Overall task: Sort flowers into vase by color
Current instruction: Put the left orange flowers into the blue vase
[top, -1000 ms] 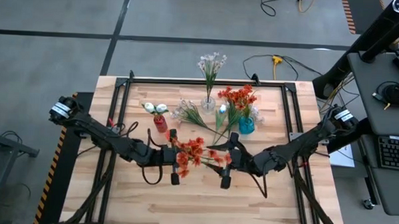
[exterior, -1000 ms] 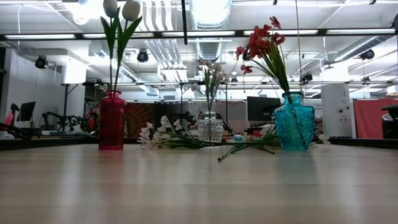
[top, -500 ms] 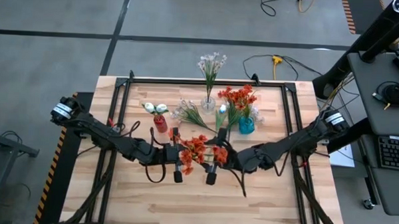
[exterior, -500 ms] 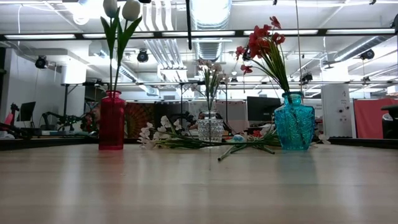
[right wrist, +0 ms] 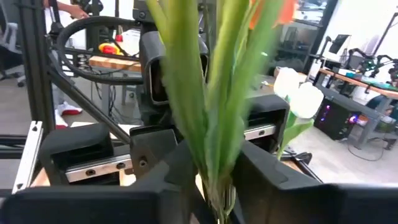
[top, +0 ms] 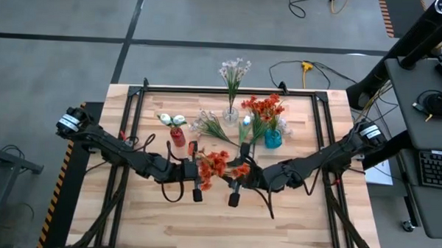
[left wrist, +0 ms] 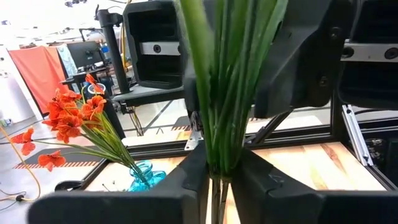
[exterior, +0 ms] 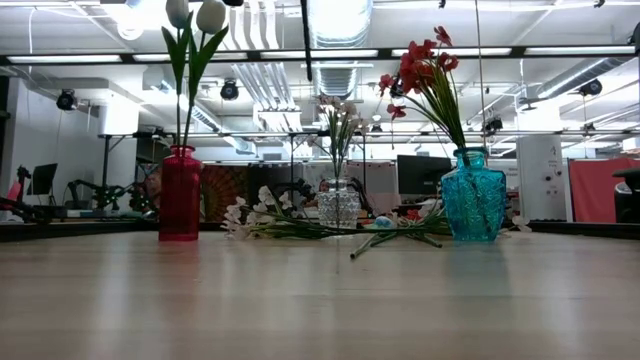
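Seen from above, the orange-red stem (top: 218, 165) is held above mid-table between the left gripper (top: 197, 183) and the right gripper (top: 236, 187). Both wrist views show fingers clamped on its stalks. One grip should be freed only once the other is firm.

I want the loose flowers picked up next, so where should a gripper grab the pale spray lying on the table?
Take the pale spray by its bare green stalk, coming straight down, jaws across the stalk: it lies flat, blossoms toward the red vase. The left gripper and right gripper both clasp the orange-red flower.
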Available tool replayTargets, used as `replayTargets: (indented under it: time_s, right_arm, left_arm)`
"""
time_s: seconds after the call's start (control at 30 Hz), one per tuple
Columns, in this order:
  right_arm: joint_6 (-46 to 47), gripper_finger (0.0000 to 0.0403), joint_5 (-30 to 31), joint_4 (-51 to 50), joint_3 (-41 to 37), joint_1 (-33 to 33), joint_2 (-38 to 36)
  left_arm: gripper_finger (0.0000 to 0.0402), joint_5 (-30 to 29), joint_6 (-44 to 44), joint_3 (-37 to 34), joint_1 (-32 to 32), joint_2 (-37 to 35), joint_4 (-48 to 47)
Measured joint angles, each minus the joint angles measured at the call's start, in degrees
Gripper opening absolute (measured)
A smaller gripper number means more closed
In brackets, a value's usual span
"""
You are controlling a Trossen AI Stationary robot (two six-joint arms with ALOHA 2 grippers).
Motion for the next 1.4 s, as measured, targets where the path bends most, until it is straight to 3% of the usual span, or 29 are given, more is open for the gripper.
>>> replayTargets:
  time_s: [0.27, 0.43, 0.6, 0.87, 1.17, 1.4]
  right_arm:
    - [0.02, 0.0038, -0.66, -0.02, 0.00, -0.02, 0.00]
    - [0.02, 0.0040, -0.67, -1.37, -0.02, 0.00, -1.10]
    - [3.39, 0.0038, -0.45, -9.70, -0.02, 0.00, -6.08]
    - [8.06, 0.0038, 5.75, -22.99, -1.02, 0.00, -14.82]
    - [8.25, 0.0038, 12.75, -12.87, -17.06, 0.00, -26.17]
    - [12.61, 0.0038, 28.91, -10.89, -27.01, 0.00, -33.17]
  left_arm:
    - [0.0144, -0.22, -0.22, 0.00, -0.40, -0.14, -0.07]
    - [0.0215, -6.56, -0.61, 0.00, -1.35, -1.53, -4.16]
    - [0.0258, -11.14, -2.50, -0.02, -3.39, -5.41, -13.19]
    - [0.0271, -11.39, -8.11, -0.02, -6.52, -15.03, -27.16]
    - [0.0269, -11.40, -12.69, -0.02, -9.44, -22.08, -37.59]
    - [0.0269, -11.42, -12.59, -0.02, -9.70, -22.71, -39.38]
